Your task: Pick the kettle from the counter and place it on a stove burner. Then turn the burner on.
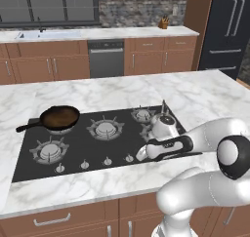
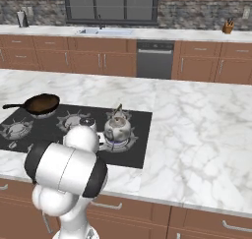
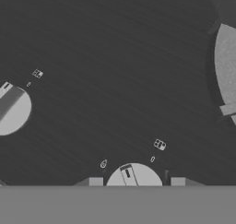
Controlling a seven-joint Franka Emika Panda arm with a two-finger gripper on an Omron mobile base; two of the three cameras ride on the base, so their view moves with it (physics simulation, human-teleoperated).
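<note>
The silver-grey kettle [image 1: 163,125] [image 2: 118,127] stands upright on the front right stove burner [image 2: 121,144] of the black cooktop [image 1: 97,146], which is set into the white marble counter [image 1: 122,89]. My gripper [image 1: 141,154] [image 3: 137,182] is low at the cooktop's front edge, left of and in front of the kettle. In the hand view a round silver knob [image 3: 133,176] lies between the two fingertips [image 3: 96,181], which stand apart with a small gap on each side of it. The gripper is open and holds nothing.
A dark frying pan [image 1: 59,117] [image 2: 42,104] sits on the back left burner. Several other small knobs [image 1: 107,160] line the cooktop's front; one [image 3: 14,110] shows in the hand view. Free burners [image 1: 105,128] lie in the middle and at the left. A sink counter [image 1: 97,33] runs behind.
</note>
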